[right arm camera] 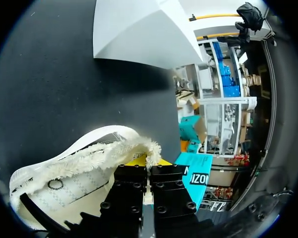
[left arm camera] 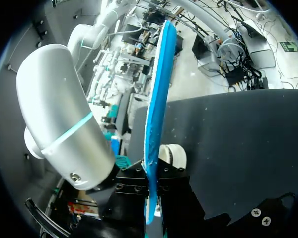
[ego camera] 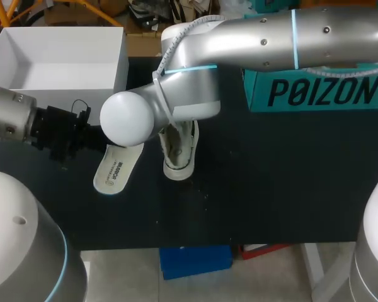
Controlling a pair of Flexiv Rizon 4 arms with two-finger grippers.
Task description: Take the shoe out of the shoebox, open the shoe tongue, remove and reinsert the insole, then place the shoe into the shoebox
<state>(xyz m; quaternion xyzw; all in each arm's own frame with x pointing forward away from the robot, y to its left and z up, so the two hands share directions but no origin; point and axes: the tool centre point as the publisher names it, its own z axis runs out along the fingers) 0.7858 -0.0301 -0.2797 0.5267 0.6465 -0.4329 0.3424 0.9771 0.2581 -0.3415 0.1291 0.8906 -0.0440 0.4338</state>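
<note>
One white, fleece-lined shoe (ego camera: 179, 157) sits beside its white-topped, blue-backed insole (ego camera: 118, 168).

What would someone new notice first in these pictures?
Most likely the white insole, pinched in the left jaws low over the left side of the dark table. Beside it stands the white shoe with its fleecy lining, under the big silver right arm, whose jaws grip the lining's edge. The open white shoebox sits at the far left corner.

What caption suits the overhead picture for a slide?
Left gripper holds the insole beside the shoe, under the right arm; white shoebox open behind.
</note>
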